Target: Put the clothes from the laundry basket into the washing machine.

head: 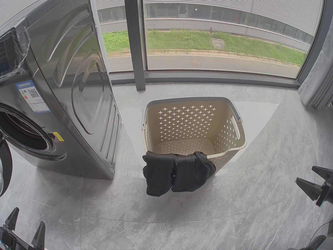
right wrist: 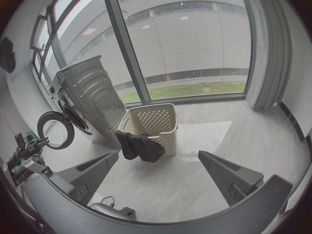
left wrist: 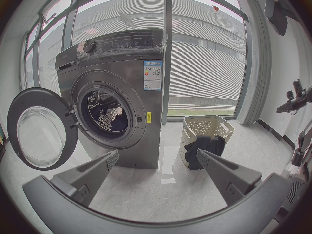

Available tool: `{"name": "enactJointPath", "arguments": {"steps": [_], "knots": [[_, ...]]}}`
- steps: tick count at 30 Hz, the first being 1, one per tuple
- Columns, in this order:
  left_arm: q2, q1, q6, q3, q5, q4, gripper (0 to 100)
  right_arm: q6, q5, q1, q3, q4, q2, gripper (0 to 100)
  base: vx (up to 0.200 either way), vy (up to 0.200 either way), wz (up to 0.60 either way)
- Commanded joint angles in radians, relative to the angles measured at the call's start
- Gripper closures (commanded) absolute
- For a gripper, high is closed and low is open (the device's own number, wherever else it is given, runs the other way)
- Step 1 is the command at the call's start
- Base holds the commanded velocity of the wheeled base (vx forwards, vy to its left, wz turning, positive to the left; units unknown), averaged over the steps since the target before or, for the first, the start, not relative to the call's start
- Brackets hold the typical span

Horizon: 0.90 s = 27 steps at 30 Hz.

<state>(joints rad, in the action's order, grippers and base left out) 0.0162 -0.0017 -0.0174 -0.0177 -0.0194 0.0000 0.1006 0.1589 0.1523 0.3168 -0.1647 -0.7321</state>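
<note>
Floor-level laundry scene. The cream laundry basket [head: 189, 122], with star-shaped perforations, stands upright on the grey marble floor [head: 173, 219], just beside the right flank of the washing machine [head: 79, 87] and in front of the window [head: 222, 28]. A black garment [head: 177, 172] hangs folded over the basket's near rim, most of it draped down the outer wall and its lower edge close to the floor. The inside of the basket shows bare plastic.

The left gripper [head: 28, 216] sits low at the robot's left, jaws spread wide with nothing between them. It faces the front of the machine, and the garment lies well apart from it, ahead and to its right. The right gripper [head: 305, 175] is held at the robot's right, also spread wide and empty. The garment lies well apart from it too, ahead and to its left, with bare floor between them.

The machine's round door [left wrist: 42, 129] is swung fully open to the side, exposing the drum opening [left wrist: 105, 114]. A pale curtain [head: 319, 80] hangs at the far right of the window.
</note>
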Motion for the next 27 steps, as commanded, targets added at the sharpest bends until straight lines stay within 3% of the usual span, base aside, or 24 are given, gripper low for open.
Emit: {"name": "enactJointPath", "arguments": {"steps": [1, 6, 11, 18, 23, 27], "knots": [[-0.016, 0.0, -0.001, 0.018, -0.001, 0.0, 0, 0.079, 0.008, 0.135, 0.019, -0.351, -0.655, 0, 0.0, 0.0, 0.0], [-0.016, 0.0, -0.001, 0.018, -0.001, 0.0, 0, 0.113, 0.001, 0.174, 0.008, -0.503, -0.788, 0, 0.0, 0.0, 0.0], [-0.016, 0.0, 0.001, 0.018, -0.001, 0.0, 0, 0.12, -0.004, 0.216, 0.045, -0.513, -0.868, 0, 0.0, 0.0, 0.0], [-0.016, 0.0, 0.001, 0.018, -0.001, 0.0, 0, 0.151, -0.038, 0.271, 0.076, -0.587, -0.977, 0, 0.0, 0.0, 0.0], [-0.016, 0.0, -0.001, 0.016, -0.001, 0.0, 0, 0.157, -0.085, 0.303, 0.102, -0.661, -1.06, 0, 0.0, 0.0, 0.0], [-0.016, 0.0, -0.001, 0.018, -0.001, 0.0, 0, 0.205, -0.111, 0.346, 0.145, -0.674, -1.101, 0, 0.0, 0.0, 0.0]]}}
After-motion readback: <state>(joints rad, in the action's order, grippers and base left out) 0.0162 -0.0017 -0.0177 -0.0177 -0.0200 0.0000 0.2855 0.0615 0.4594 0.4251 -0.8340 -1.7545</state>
